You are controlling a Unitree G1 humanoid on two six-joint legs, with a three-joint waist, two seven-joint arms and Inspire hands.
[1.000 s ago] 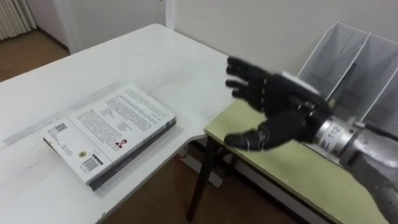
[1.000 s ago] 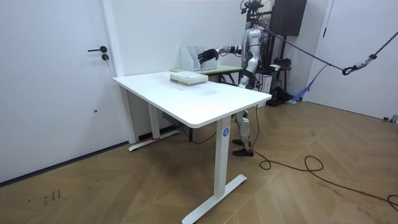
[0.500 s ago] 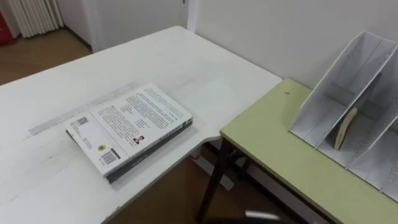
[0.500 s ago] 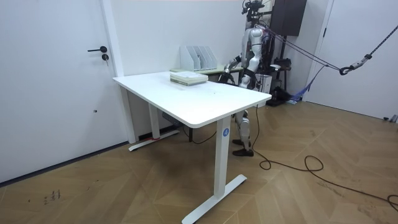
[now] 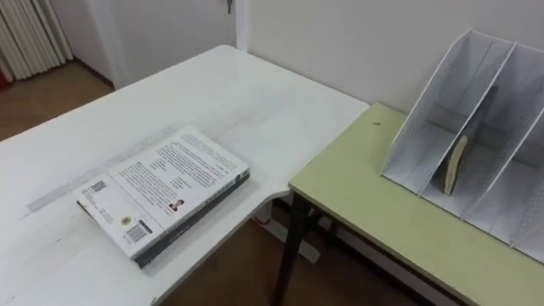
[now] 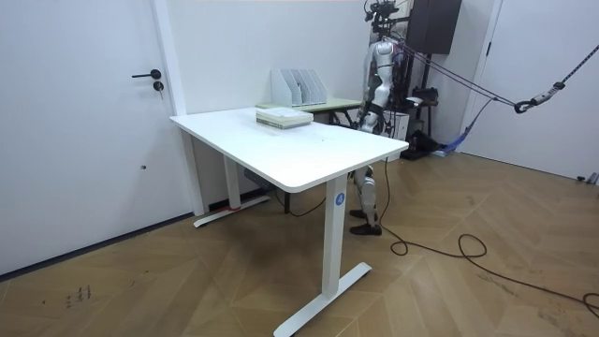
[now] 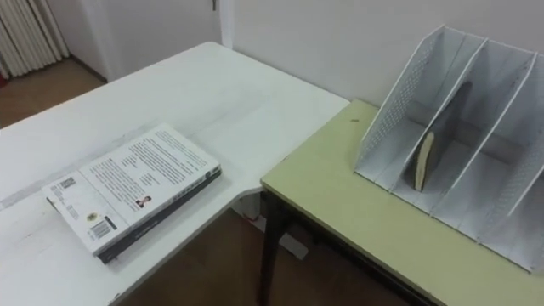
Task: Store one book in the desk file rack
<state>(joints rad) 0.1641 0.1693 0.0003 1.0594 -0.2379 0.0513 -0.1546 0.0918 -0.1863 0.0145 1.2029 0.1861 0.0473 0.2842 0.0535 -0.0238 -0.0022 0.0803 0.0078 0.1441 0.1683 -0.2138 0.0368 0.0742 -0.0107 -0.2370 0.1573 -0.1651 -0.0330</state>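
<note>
room view: right hand (image 6: 362, 116) hangs at robot's side, its state unclear.

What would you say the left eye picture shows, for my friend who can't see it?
A thin book stands in one slot of a white mesh file rack on a green desk. To its left, a stack of books lies flat near the edge of a white table.

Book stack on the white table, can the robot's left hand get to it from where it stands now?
Probably yes: the book stack lies uncovered near the corner of the white table by the robot, nothing in between; its left hand hangs low.
</note>
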